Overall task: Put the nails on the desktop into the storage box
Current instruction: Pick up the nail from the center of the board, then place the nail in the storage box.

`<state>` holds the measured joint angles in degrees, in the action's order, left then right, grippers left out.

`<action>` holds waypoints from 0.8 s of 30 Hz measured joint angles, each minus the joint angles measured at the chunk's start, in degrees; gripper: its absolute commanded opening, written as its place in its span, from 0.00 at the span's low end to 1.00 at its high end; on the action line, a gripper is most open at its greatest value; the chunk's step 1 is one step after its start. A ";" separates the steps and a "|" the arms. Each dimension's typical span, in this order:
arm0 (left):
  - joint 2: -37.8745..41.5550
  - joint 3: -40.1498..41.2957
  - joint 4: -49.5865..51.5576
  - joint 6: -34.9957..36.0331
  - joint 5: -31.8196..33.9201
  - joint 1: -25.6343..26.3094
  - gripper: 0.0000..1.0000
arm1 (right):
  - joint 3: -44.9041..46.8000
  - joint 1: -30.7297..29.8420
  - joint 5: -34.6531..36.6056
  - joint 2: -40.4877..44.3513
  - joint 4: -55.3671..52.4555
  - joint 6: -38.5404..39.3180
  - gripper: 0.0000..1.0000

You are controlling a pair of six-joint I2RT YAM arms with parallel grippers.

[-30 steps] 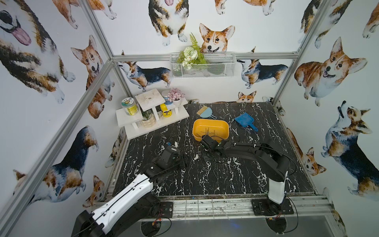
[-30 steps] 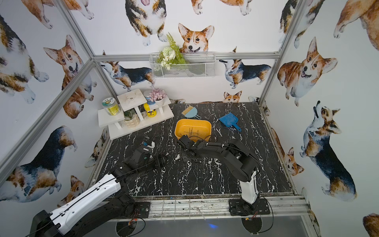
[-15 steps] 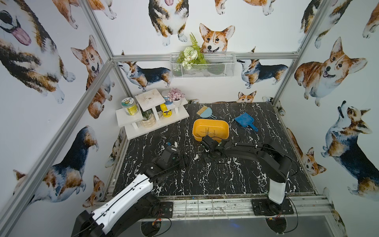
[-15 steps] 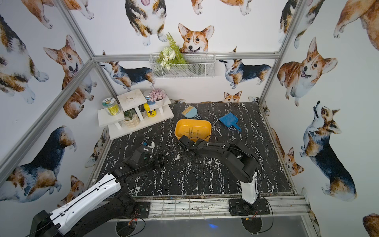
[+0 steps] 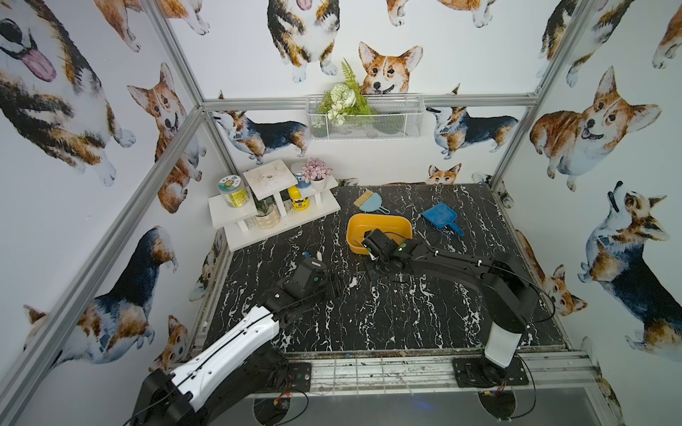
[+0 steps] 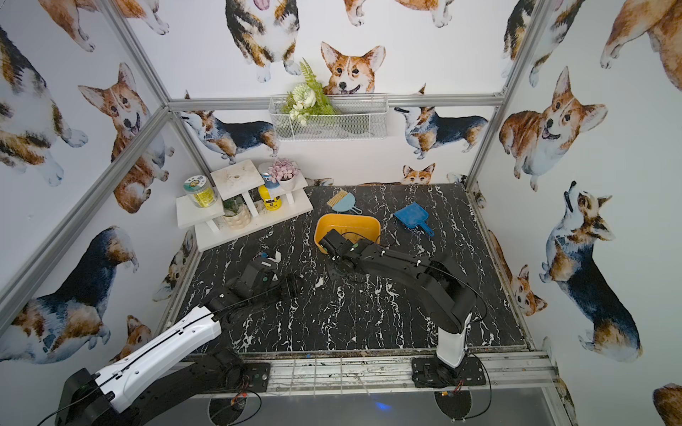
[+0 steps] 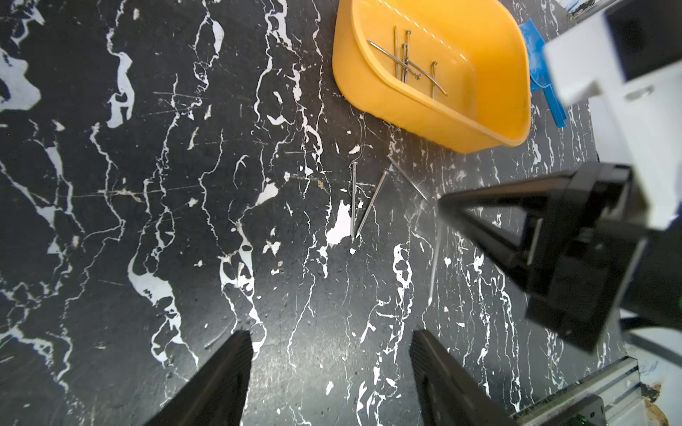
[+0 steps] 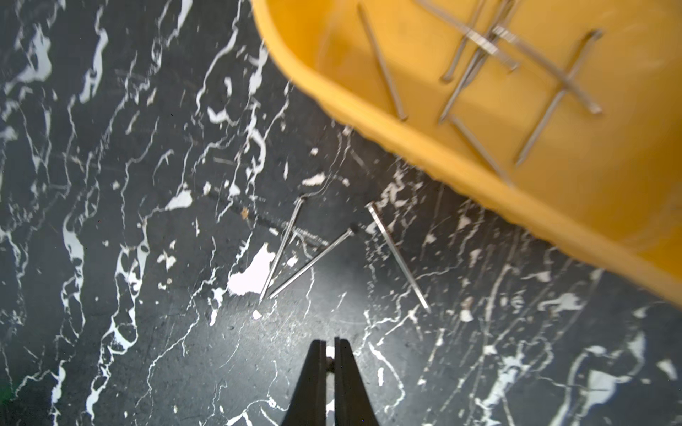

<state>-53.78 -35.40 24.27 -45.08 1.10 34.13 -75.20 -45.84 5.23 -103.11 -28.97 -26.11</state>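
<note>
The right pincer (image 8: 330,341) is pinched shut, apparently on one thin grey metal nail (image 7: 434,258) dangling under its tips. It had best carry it clear over the thick rim of the shallow yellow-orange plastic tub (image 8: 369,121), just ahead and aside, and let go low among the nails already inside (image 8: 476,62). Three more loose nails (image 8: 312,263) lie on the black white-veined marble table (image 8: 147,332) right before the tips. The left pincer (image 7: 328,333) hangs wide and empty nearby. The surface is scuffed, with corgi-print walls (image 5: 110,110) all round.
</note>
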 measured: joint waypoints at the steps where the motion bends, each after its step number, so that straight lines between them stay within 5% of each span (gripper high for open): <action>1: -0.28 -0.22 -0.07 0.22 0.00 0.00 0.74 | -0.74 0.94 0.11 0.35 -0.48 0.44 0.00; 9: -2.36 -1.33 -0.90 0.39 -0.07 0.00 0.74 | -10.56 10.88 -1.16 0.02 -3.34 4.28 0.00; 20: -4.81 -3.08 -1.44 1.01 -0.92 0.00 0.73 | -26.10 18.53 -5.46 -13.53 -5.68 5.73 0.01; 24: -5.49 -3.52 -1.44 1.20 -1.01 0.00 0.74 | -29.05 18.97 -5.68 -15.82 -6.01 5.73 0.32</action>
<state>-59.27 -38.92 22.83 -43.88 0.10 34.13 -104.25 -26.87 -0.45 -118.93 -34.98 -20.38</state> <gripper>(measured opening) 0.736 0.184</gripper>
